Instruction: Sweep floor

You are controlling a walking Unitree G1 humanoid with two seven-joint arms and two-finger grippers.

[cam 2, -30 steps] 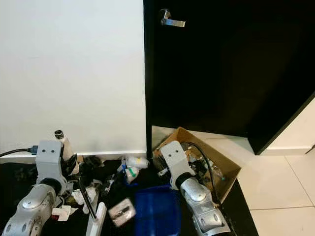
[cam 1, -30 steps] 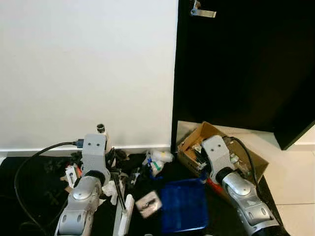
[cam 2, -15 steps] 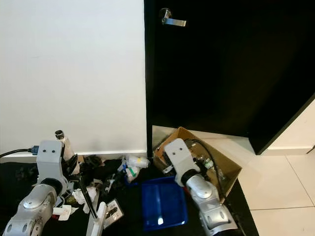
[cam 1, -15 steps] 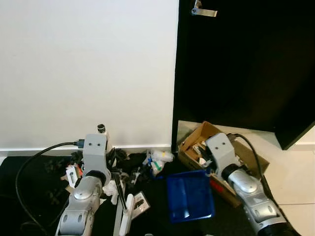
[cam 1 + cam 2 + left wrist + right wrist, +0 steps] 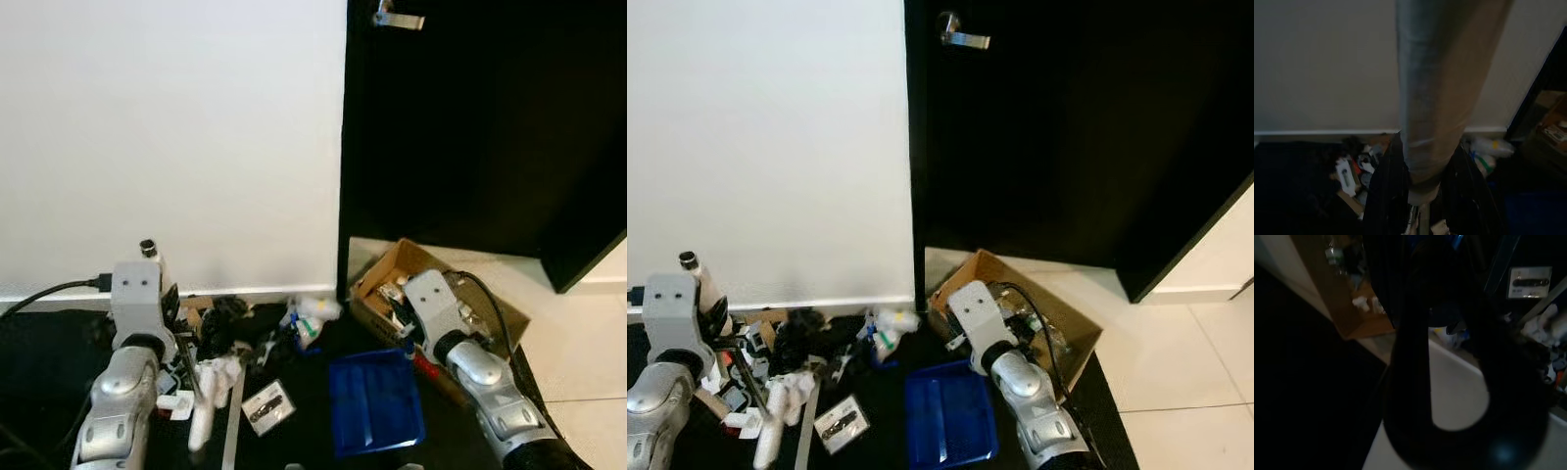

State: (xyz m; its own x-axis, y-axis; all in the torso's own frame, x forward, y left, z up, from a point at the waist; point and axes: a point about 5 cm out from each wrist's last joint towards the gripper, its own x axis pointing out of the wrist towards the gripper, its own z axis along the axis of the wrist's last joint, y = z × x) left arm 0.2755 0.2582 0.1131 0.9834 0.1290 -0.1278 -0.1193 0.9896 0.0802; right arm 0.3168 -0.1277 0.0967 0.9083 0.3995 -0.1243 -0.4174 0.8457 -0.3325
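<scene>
Left gripper (image 5: pixel 1418 196) is clamped round a grey broom handle (image 5: pixel 1437 88), its two black fingers (image 5: pixel 1388 191) pressed against the pole on either side. From the head camera the broom's pale lower end (image 5: pixel 204 416) slants down onto the black floor mat (image 5: pixel 49 392) just beside the left arm (image 5: pixel 122 401). Right gripper (image 5: pixel 1459 396) is seen only as a dark looped shape in its wrist camera, and I cannot tell whether its fingers are parted or closed. The right arm (image 5: pixel 470 377) reaches toward the far right part of the mat, next to one blue dustpan (image 5: pixel 374 406) that lies flat on the mat.

A small white card with dark print (image 5: pixel 265 408) lies on the mat between the broom end and the dustpan. Farther back, a heap of litter (image 5: pixel 235 328) — crumpled white paper, dark scraps, small packets — is strung along the mat's far edge against the white skirting board (image 5: pixel 245 292). One open cardboard box (image 5: pixel 392 279) holding mixed rubbish stands at the mat's far right corner, partly on pale floor tiles (image 5: pixel 588 343), behind the right arm.

Beyond rises a plain white wall (image 5: pixel 167 137), and to its right one black door (image 5: pixel 490 127) with one silver lever handle (image 5: pixel 397 19).
</scene>
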